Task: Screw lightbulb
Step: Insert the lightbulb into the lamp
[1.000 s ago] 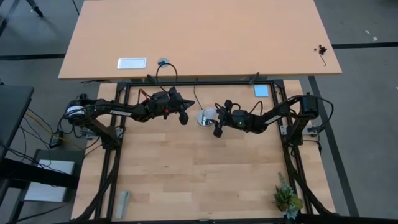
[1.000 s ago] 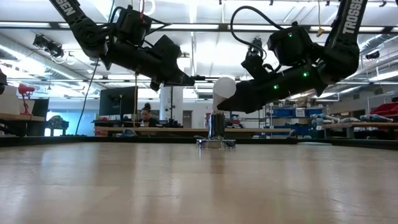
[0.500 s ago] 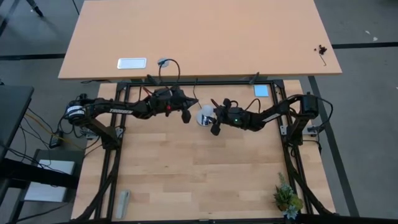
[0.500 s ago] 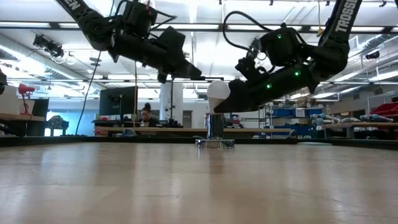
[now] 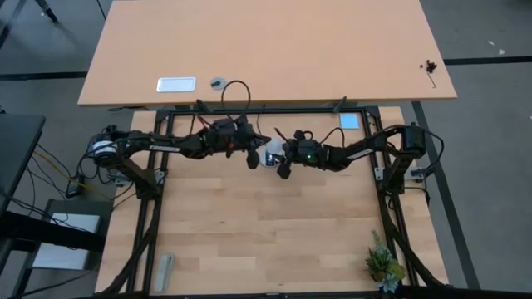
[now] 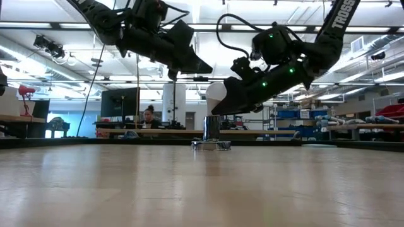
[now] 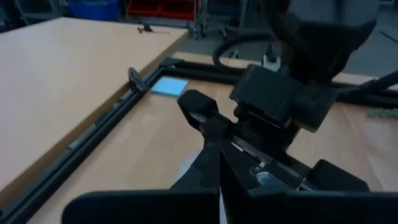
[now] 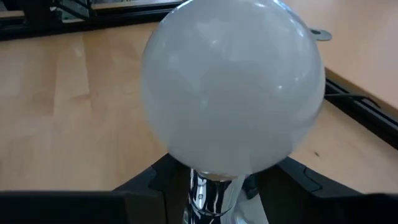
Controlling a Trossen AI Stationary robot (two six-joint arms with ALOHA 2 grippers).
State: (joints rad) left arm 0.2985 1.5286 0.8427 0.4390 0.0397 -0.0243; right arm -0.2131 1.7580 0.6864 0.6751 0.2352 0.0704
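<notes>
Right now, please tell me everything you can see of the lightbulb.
The lightbulb is a white, frosted, rounded globe that narrows to a shiny silvery neck. It looks like matte glass or plastic and shows no damage. In the low view it hangs above the upright metal socket, roughly over it, and whether the two touch cannot be told. The right hand holds it. The left hand is close by but apart from it.

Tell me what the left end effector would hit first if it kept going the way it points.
Most likely the right end effector and the lightbulb it holds over the socket base: the left end effector points right at them. Depth between them is unclear.
</notes>
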